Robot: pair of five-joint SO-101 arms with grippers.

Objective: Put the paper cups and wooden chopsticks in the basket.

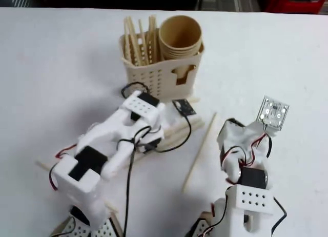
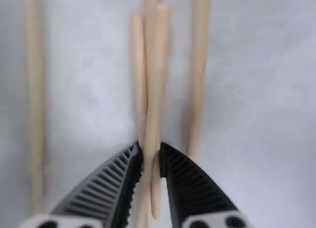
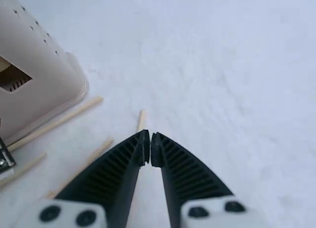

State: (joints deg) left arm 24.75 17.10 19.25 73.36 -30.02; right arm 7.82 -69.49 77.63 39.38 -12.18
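The left gripper [image 2: 150, 156] pinched one chopstick [image 2: 157, 65] among the loose chopsticks [image 1: 177, 132], while the right gripper [image 3: 149, 145] hung closed and empty over a lone stick [image 1: 200, 152]. Beyond, the basket [image 1: 154, 83] already held the paper cups [image 1: 179, 34] and upright chopsticks [image 1: 136, 39], so apparently only loose sticks remained.

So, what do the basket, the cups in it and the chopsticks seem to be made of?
The basket is likely moulded plastic, matte cream; its walls have regular small holes. The cups seem to be paper, plain brown and matte, with thin rolled rims, nested together. The chopsticks are probably bare pale wood, though bamboo looks much the same; no shine or coating shows.
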